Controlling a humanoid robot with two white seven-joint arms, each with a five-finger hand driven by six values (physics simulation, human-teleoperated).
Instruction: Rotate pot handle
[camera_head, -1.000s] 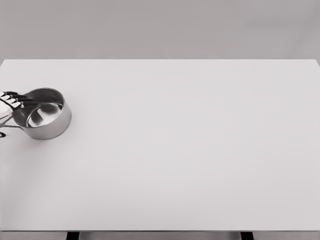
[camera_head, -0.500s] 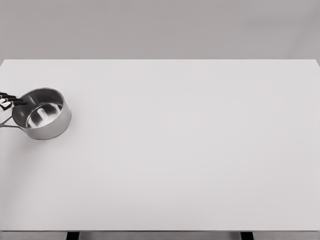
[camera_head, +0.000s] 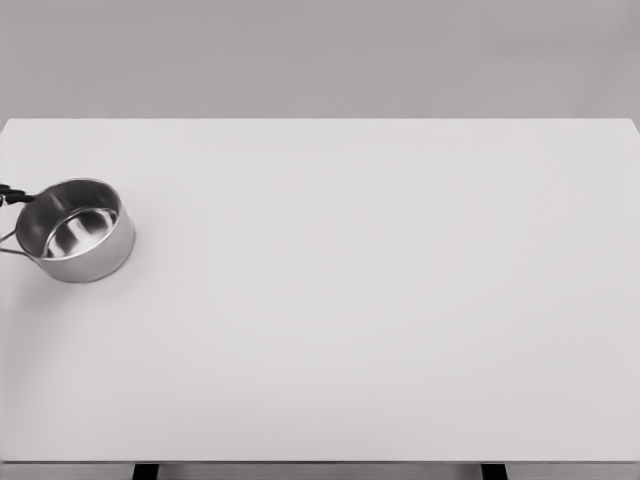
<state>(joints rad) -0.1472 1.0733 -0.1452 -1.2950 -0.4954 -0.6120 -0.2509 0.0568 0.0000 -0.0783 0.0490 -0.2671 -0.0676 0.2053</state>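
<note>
At far left edge, only dark fingertips (camera_head: 10, 190) of left hand show, just beside pot (camera_head: 76, 230) rim; grip state cannot be told. Pot sits upright on white table (camera_head: 380, 300), near its left edge, thin handle (camera_head: 12, 247) pointing left out of frame.

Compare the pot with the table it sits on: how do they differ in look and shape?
The pot is shiny, mirror-like metal; the table is matte white. The pot is round and open-topped with raised walls; the table is a flat rectangle. The pot occupies only the far-left edge area, with its thin handle running off the picture's left side, whereas the table spans nearly the whole view. Both read as pale, greyish tones.
</note>
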